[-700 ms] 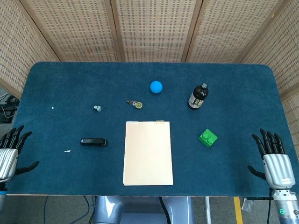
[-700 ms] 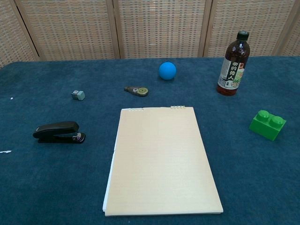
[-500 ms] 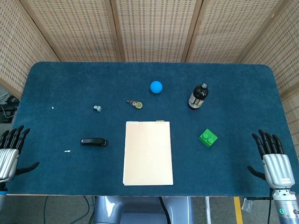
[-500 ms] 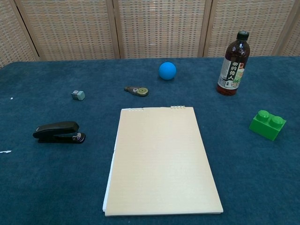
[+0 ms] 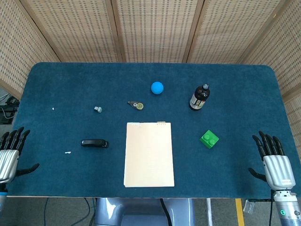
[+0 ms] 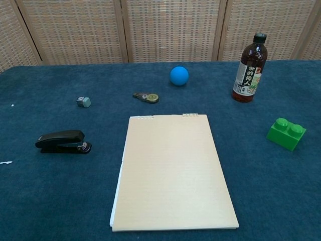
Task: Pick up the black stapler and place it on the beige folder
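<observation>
Black stapler [image 5: 94, 143] lies flat on the blue table [image 5: 61, 89], left of the beige folder [image 5: 149, 154] and apart from it, nothing touching it. From the chest view the stapler [image 6: 62, 141] shows its side profile, with a thin stack of white sheets peeking out along the folder's [image 6: 173, 173] left edge, which the head view doesn't reveal. Only the head view catches the 2 hands: left hand [image 5: 9, 156] at the near-left table edge, fingers spread, holding nothing; right hand [image 5: 275, 165] at the near-right edge, fingers apart and likewise empty. Both sit well away from the stapler. Beyond the folder: a blue ball [image 5: 157, 87], a dark bottle [image 5: 200, 97] standing upright, and a green brick [image 5: 209, 139] off to the folder's right. The bottle's [image 6: 249, 68] label is readable only in the chest view.
</observation>
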Robot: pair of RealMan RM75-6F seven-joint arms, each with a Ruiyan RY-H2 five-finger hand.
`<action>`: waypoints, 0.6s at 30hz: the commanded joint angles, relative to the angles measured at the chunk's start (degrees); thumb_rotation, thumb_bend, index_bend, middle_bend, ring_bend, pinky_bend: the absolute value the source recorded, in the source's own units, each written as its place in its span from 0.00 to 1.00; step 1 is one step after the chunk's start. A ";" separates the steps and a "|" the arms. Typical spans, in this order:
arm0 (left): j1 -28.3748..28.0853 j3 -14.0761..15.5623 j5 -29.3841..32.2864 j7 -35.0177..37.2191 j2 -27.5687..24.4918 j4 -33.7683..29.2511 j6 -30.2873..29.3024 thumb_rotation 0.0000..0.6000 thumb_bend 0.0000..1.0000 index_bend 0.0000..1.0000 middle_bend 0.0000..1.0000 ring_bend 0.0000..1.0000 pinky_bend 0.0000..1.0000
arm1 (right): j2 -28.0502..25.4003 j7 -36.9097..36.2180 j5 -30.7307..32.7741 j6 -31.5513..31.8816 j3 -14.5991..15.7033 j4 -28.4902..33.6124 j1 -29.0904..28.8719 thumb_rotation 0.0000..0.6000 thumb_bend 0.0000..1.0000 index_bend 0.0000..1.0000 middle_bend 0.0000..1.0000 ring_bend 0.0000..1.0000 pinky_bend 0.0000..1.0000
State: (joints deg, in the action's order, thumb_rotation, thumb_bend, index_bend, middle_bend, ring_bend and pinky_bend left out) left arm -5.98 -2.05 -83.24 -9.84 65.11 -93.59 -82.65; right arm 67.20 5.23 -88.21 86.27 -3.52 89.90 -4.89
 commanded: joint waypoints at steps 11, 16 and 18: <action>-0.52 -0.15 0.46 -1.00 0.49 -0.18 0.81 1.00 0.14 0.00 0.00 0.00 0.00 | -0.52 -0.08 -0.12 -0.39 0.38 0.39 0.05 1.00 0.14 0.08 0.00 0.00 0.00; -3.70 -1.49 2.58 -2.68 1.97 0.59 5.62 1.00 0.14 0.00 0.00 0.00 0.00 | -0.67 -0.20 0.55 -1.11 0.35 0.62 -0.07 1.00 0.14 0.08 0.00 0.00 0.00; -5.10 -2.26 3.72 -4.03 2.52 0.78 7.44 1.00 0.14 0.03 0.00 0.00 0.00 | -0.80 -0.34 0.56 -1.06 0.33 0.73 -0.05 1.00 0.14 0.09 0.00 0.00 0.00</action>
State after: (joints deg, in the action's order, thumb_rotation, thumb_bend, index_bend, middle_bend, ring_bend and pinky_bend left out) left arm -9.55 -3.44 -80.77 -12.51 66.89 -93.17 -77.01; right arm 66.41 4.90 -87.64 85.19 -3.18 90.61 -4.94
